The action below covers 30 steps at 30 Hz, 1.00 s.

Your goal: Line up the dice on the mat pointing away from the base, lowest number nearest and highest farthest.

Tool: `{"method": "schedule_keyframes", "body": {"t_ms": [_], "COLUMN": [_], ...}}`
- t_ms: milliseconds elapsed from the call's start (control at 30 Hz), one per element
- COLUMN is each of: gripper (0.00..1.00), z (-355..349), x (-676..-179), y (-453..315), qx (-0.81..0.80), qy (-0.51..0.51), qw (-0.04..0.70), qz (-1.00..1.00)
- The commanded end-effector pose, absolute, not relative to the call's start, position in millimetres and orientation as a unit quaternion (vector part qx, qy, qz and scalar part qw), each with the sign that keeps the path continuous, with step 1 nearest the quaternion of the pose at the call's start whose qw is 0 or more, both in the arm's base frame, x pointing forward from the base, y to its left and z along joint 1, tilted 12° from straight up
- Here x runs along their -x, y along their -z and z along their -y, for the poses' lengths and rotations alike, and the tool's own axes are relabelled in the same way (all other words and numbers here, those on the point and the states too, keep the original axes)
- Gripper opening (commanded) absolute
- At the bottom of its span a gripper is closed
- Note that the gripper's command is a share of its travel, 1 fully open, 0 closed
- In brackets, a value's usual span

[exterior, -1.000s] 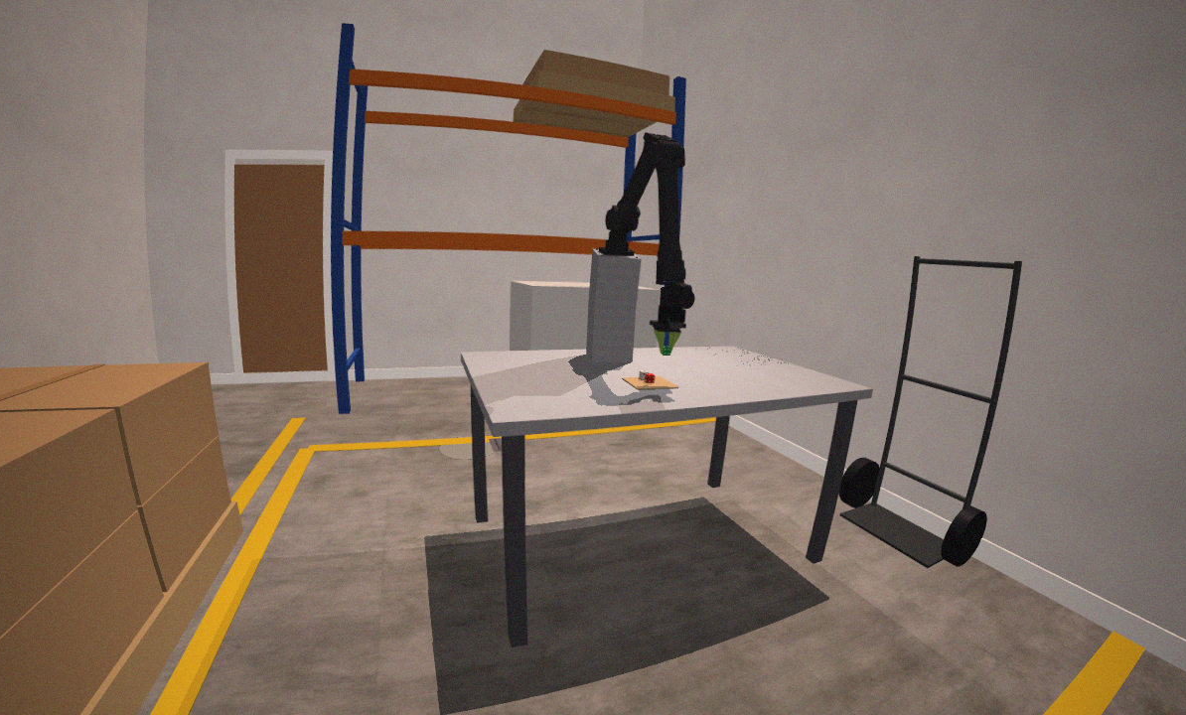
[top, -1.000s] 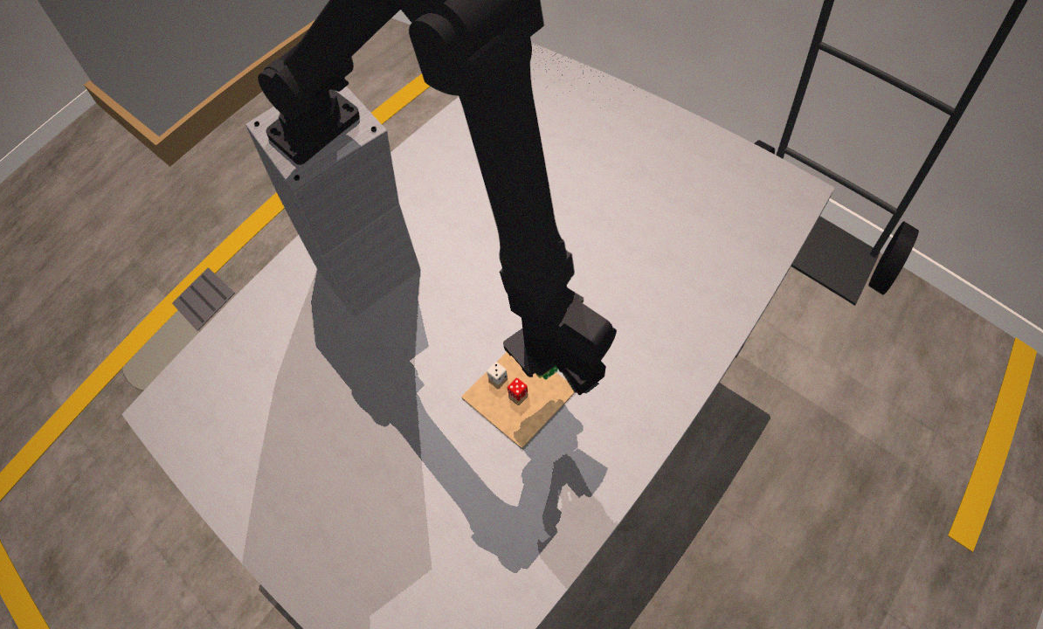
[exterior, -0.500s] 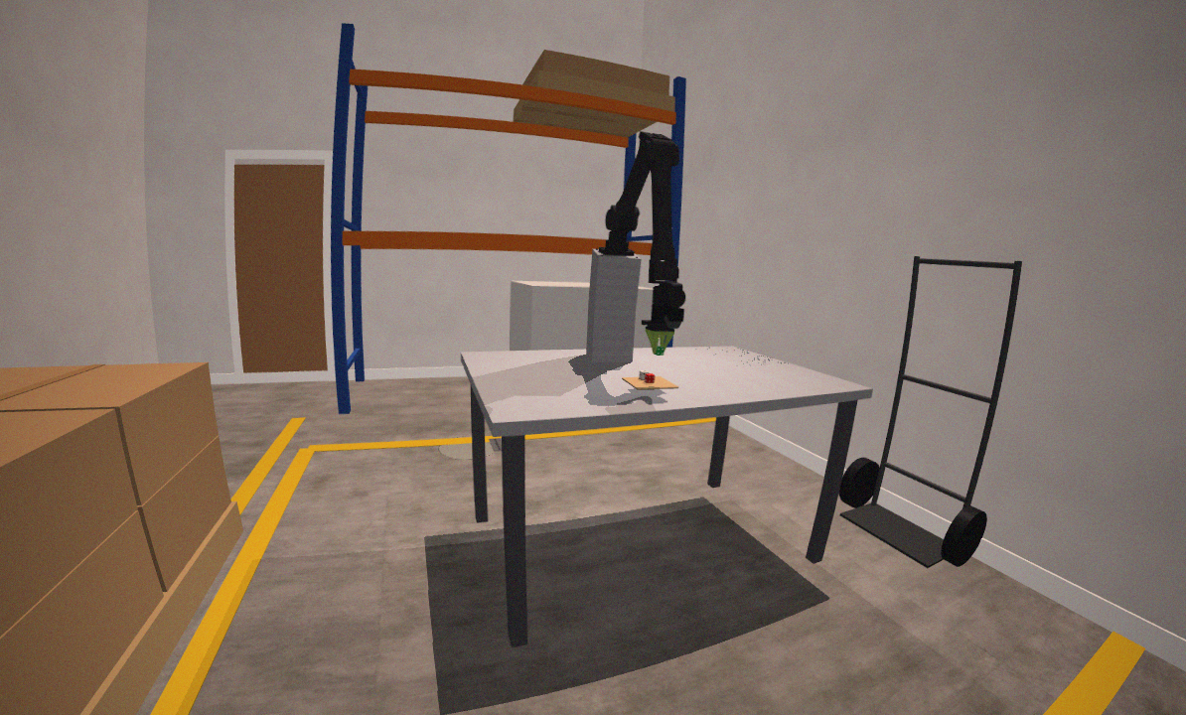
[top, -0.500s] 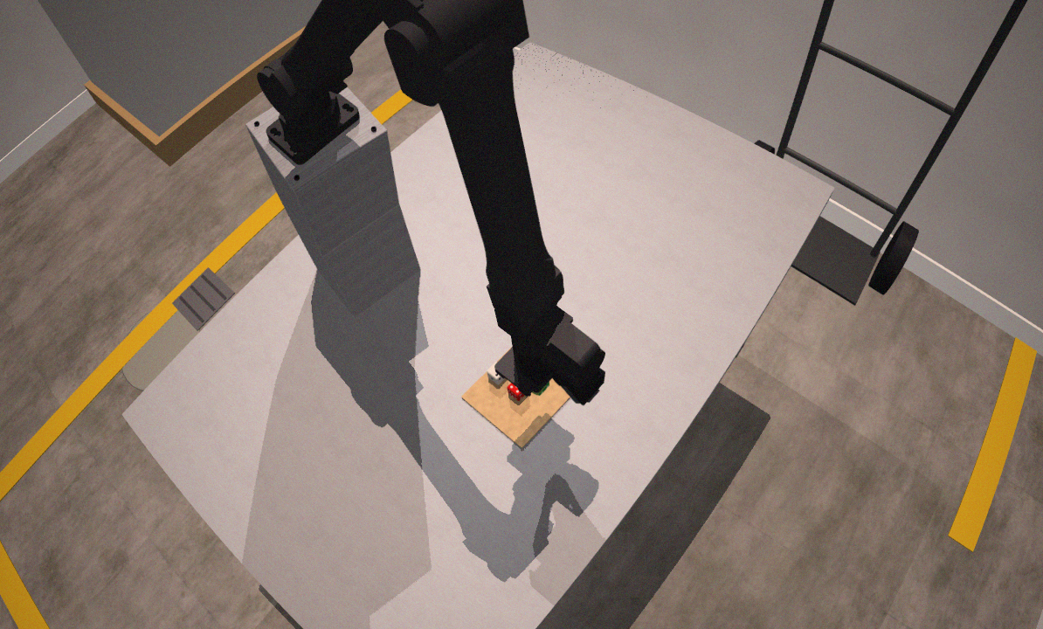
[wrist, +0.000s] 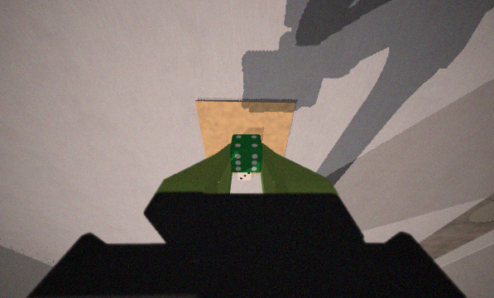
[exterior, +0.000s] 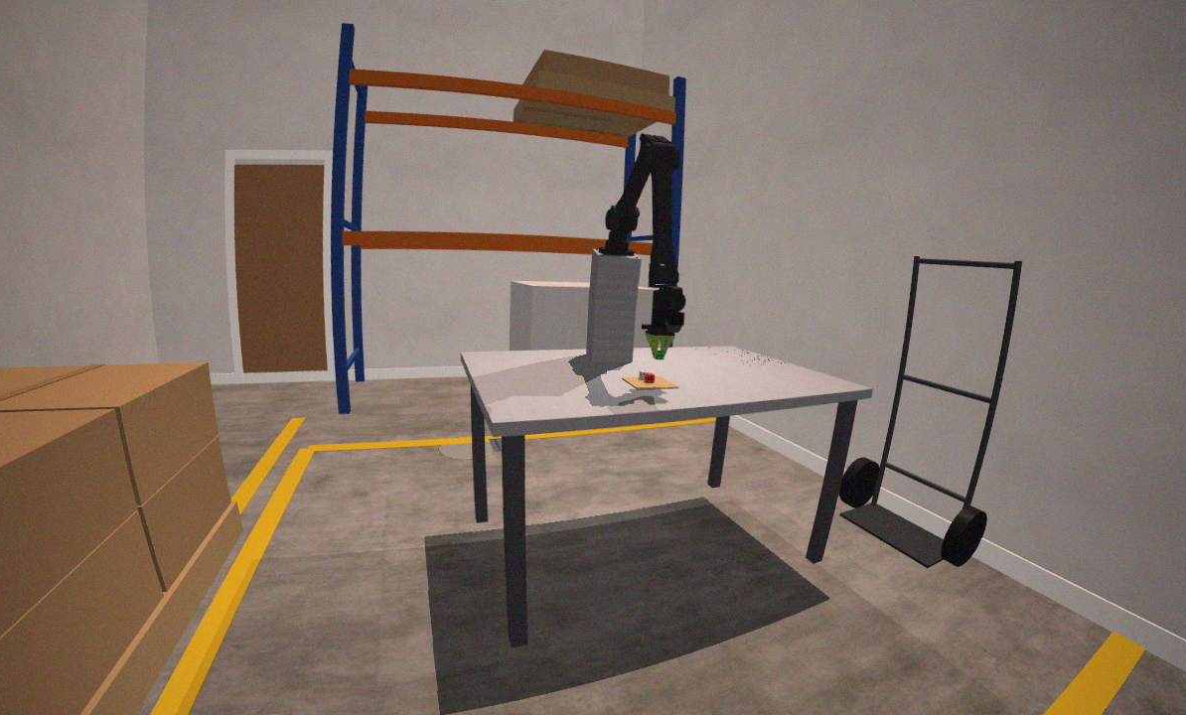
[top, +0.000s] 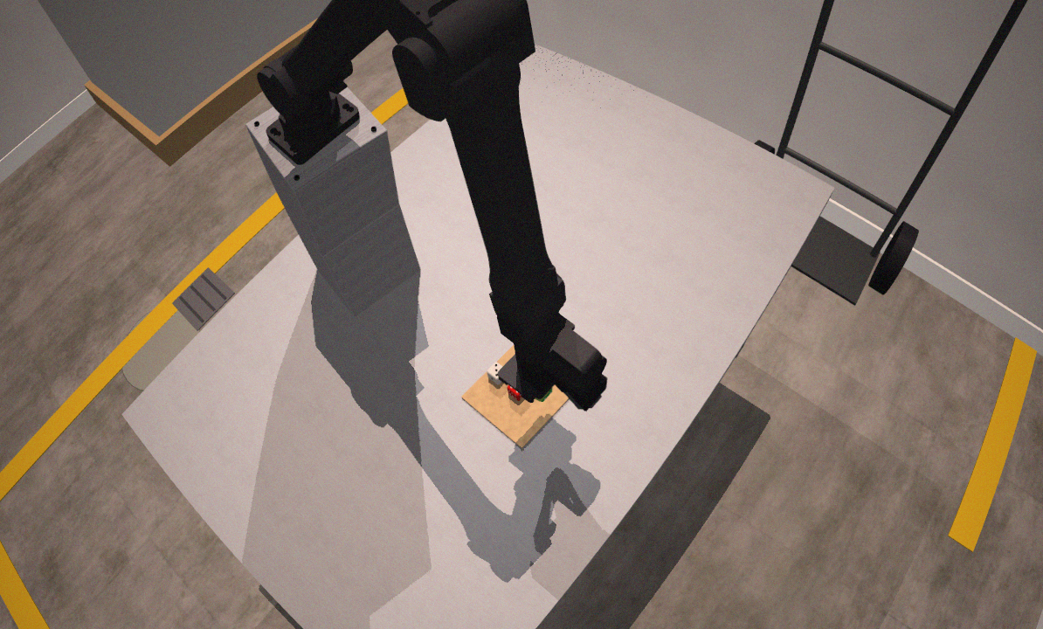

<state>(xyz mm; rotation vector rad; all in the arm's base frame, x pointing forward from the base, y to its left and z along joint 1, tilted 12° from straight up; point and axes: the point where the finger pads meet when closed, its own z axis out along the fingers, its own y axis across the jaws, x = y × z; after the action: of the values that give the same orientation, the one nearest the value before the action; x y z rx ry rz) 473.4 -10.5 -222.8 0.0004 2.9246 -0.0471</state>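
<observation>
My gripper (wrist: 246,149) is shut on the green die (wrist: 246,152), which shows six white pips toward the wrist camera, and holds it above the tan mat (wrist: 245,126). In the top view the arm covers part of the mat (top: 515,404). The red die (top: 514,391) and the white die (top: 493,370) peek out on the mat at the arm's edge. In the wrist view the white die (wrist: 243,176) shows just behind the green die, between the fingers' bases; the red die is hidden there. In the exterior view the gripper (exterior: 659,349) hangs well above the mat (exterior: 650,384).
The grey pedestal (top: 329,195) of the arm's base stands on the table behind the mat. A hand truck (top: 885,148) stands off the table at the right. The table's front edge lies beyond the mat.
</observation>
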Motion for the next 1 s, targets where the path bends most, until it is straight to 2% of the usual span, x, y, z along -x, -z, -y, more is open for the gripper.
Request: {"method": "schedule_keyframes", "body": {"t_ms": [0, 400, 967], "gripper": [0.20, 0.20, 0.20], "z": [14.2, 17.5, 16.5], "x": [-477.9, -486.9, -483.0], "y": [236.5, 291.7, 309.8], "qx": [0.001, 0.000, 0.001], "qy": [0.016, 0.016, 0.015], "qw": [0.111, 0.109, 0.101], "qz": [-0.994, -0.994, -0.995]}}
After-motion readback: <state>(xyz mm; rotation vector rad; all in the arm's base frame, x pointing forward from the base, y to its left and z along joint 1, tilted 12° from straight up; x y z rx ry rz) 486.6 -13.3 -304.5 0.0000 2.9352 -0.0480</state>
